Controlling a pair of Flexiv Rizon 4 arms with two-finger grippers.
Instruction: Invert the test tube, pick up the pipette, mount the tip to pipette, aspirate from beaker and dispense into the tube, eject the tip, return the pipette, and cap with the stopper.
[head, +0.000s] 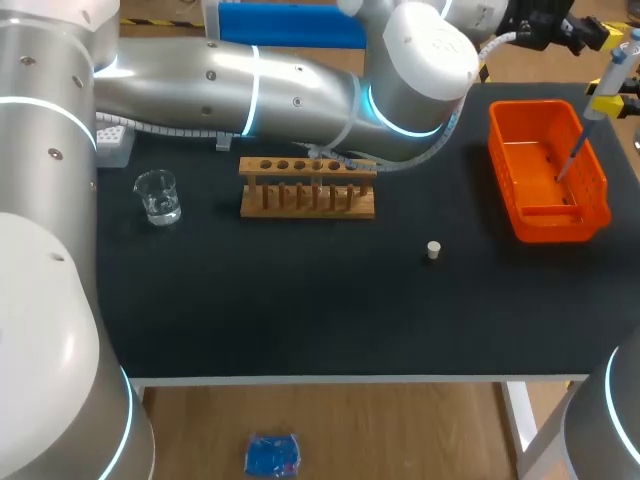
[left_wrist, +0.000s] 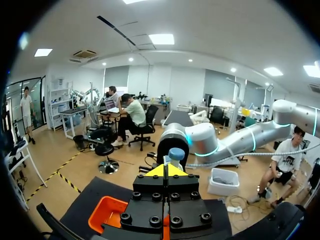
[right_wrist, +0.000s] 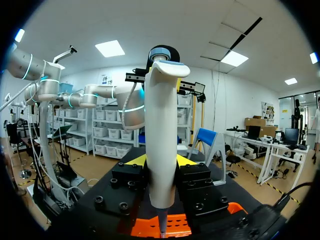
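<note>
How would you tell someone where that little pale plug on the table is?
Start at the black table, then find the wooden rack at its middle and the orange basket at its right. The stopper stands alone between them, nearer the front edge, touching nothing. It is the only small, pale, stubby plug there.

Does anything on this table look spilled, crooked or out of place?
Nothing looks spilled or broken. The beaker stands upright and the wooden rack sits straight. Only the small stopper sits by itself on the mat, apart from the rack.

beaker (head: 157, 196) 1 | rack (head: 307, 187) 1 | stopper (head: 434, 250) 1 | basket (head: 598, 186) 1 | pipette (right_wrist: 161, 130) 1
</note>
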